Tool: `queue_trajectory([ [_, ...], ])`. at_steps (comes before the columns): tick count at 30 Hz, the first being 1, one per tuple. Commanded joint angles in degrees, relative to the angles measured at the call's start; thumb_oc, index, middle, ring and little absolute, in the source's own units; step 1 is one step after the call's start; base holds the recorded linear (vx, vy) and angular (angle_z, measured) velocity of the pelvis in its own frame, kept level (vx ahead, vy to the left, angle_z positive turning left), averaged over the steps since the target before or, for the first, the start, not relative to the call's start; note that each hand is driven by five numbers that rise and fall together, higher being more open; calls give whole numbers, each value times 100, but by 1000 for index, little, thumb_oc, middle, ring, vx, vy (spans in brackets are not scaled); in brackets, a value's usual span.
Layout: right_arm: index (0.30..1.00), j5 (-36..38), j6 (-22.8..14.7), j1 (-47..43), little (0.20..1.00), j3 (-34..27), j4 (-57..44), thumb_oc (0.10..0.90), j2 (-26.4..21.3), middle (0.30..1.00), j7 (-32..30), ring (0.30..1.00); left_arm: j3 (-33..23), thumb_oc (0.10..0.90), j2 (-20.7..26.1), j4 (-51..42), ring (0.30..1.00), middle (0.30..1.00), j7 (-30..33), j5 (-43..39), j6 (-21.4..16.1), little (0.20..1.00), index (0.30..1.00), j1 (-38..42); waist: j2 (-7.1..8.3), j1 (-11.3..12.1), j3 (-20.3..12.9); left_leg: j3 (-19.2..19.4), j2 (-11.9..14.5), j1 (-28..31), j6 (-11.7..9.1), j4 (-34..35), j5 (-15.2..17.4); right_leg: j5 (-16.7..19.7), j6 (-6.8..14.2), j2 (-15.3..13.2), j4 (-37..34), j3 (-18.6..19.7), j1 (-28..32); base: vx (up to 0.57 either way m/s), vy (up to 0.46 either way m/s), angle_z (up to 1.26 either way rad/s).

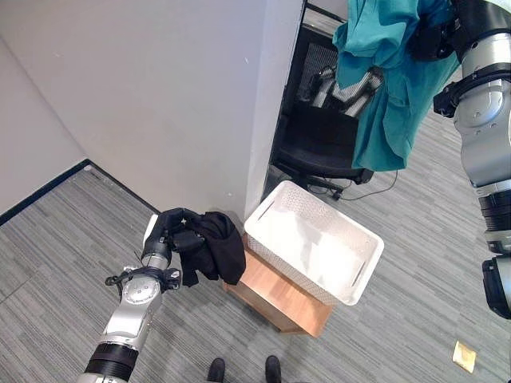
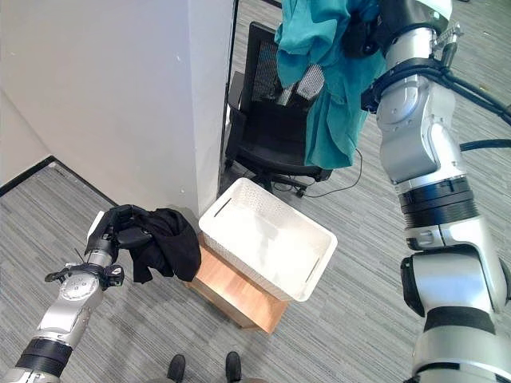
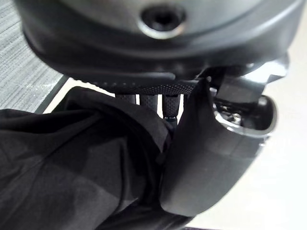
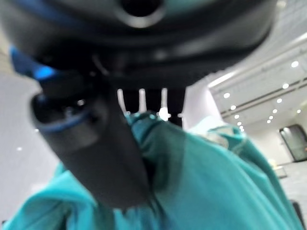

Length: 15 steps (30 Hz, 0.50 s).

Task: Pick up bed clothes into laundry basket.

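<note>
A black garment [image 1: 214, 246] hangs from my left hand [image 1: 172, 227], low and just left of the white laundry basket [image 1: 363, 271]. That hand's fingers [image 3: 165, 103] and thumb [image 3: 201, 158] are curled round the black cloth [image 3: 86, 167]. High up on the right, my right hand [image 2: 374, 28] is raised with a teal garment [image 2: 331, 88] draped from it above and behind the basket. Its thumb [image 4: 103, 153] pinches the teal cloth [image 4: 211, 187]. The basket holds nothing that I can see.
The basket rests tilted on a low wooden stand [image 1: 275, 291]. A grey wall corner [image 1: 263, 104] stands right behind it, with a black office chair [image 1: 319, 144] beyond. A small yellow scrap [image 1: 464, 356] lies on the grey carpet at the lower right.
</note>
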State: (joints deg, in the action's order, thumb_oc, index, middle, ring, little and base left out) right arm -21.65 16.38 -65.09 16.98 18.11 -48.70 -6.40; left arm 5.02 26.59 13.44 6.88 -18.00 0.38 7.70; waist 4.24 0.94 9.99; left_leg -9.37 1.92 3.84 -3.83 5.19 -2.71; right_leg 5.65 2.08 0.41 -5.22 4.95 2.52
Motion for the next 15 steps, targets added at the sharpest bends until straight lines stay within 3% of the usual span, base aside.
queue_trajectory([
  [1, 300, -181, -96, -757, 300, -66, -172, 400, -383, 300, -322, 300, 18, 400, 86, -339, 300, 300, 1, -85, -563, 300, 300, 178, 64, 108, -1084, -55, 161, 4, -179, -19, 500, -404, 594, -529, 22, -269, -151, 0, 0, 0],
  [9, 300, -232, -54, 40, 300, -232, -171, 400, -59, 300, -89, 300, 25, 400, -36, -344, 300, 300, 13, -115, -523, 300, 300, 169, 2, 110, -1014, -50, 192, -44, -196, -19, 483, -436, 584, -564, 22, -282, -148, 9, 9, 2],
  [15, 300, -325, -79, 1108, 300, -850, -845, 400, 214, 300, -109, 300, -53, 400, -158, -248, 300, 300, 11, -51, -471, 300, 300, 18, -63, 72, -947, -32, 202, -91, -196, -19, 476, -471, 579, -575, 22, -285, -163, -5, 4, -4],
])
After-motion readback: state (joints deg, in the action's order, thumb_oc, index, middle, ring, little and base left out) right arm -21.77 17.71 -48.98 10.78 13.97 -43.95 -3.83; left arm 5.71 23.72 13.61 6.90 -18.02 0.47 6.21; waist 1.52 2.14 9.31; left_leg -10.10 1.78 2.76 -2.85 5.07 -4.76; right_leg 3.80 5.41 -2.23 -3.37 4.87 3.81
